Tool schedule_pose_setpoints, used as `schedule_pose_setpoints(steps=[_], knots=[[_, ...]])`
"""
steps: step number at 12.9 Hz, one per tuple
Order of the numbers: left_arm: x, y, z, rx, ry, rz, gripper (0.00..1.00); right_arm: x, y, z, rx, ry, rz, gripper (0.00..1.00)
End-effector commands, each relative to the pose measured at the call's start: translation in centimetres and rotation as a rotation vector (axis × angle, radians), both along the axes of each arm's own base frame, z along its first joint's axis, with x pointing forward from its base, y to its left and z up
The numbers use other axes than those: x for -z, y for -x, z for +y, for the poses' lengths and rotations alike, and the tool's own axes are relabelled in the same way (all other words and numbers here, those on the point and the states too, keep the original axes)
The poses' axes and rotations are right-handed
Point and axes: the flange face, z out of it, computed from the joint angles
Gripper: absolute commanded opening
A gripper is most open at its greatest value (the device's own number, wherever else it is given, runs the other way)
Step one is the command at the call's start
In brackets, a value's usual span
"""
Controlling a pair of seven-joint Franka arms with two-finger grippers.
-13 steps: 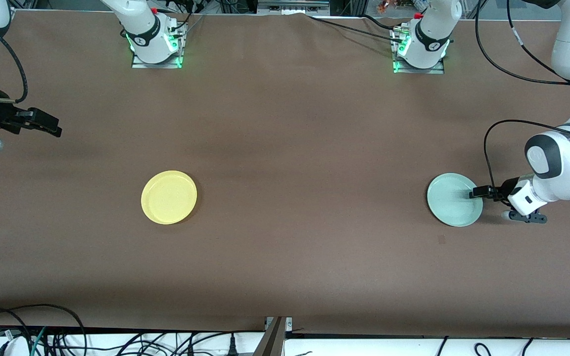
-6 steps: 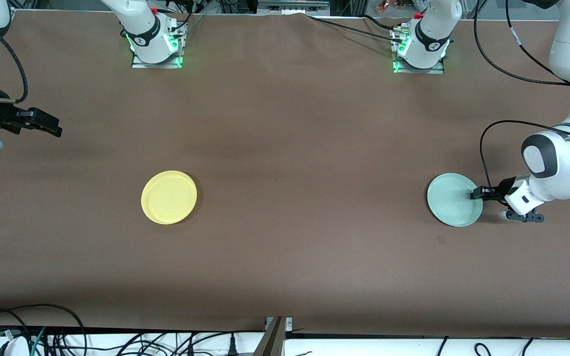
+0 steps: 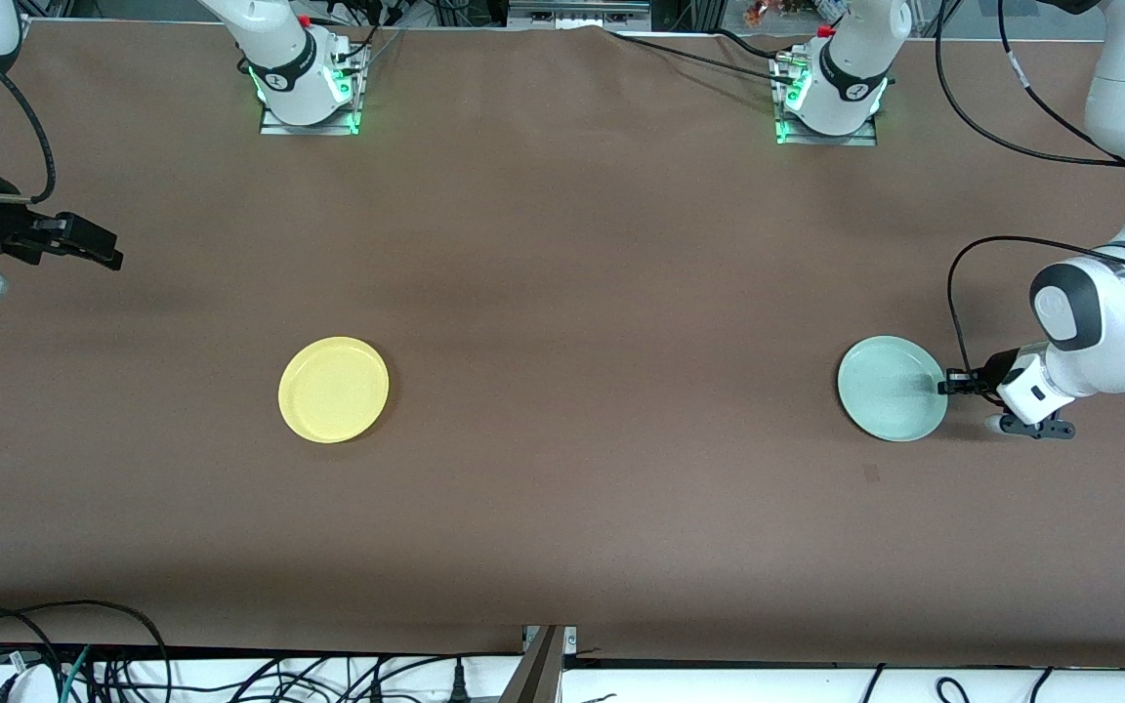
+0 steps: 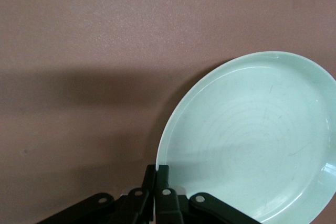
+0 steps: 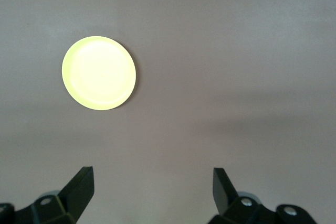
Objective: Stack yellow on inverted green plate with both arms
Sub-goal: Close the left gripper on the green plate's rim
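Left gripper (image 3: pixel 949 384) jaws pinched on rim of green plate (image 3: pixel 890 389) near table's left-arm end. Right gripper (image 3: pixel 99 250) jaws wide, empty, waiting above right-arm edge. Yellow plate (image 3: pixel 333 389) flat on table (image 3: pixel 582 293).

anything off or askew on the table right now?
Nothing stands out. The yellow plate lies flat and intact, rim up. The green plate is also rim up, not yet inverted, with the left gripper shut on its rim. The right gripper waits open.
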Motion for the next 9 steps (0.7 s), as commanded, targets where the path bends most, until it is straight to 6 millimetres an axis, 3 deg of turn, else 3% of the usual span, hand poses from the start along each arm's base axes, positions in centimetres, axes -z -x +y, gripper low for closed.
schedule_pose_setpoints(steps=[1, 5, 7, 9], knots=[[-1.4, 0.1, -0.3, -0.008, -0.001, -0.016, 0.0, -0.2, 0.0, 0.1, -0.008, -0.016, 0.007, 1.0], [-6.3, -1.9, -3.1, 0.043, -0.02, -0.097, 0.0, -0.3, 0.0, 0.1, -0.007, -0.016, 0.005, 1.0], [-9.7, -3.0, -3.6, 0.07, -0.045, -0.153, 0.0, -0.2, 0.0, 0.1, -0.007, -0.016, 0.007, 1.0], [-13.7, -4.5, -6.8, 0.156, -0.088, -0.207, 0.0, -0.2, 0.0, 0.1, -0.007, -0.016, 0.007, 1.0]])
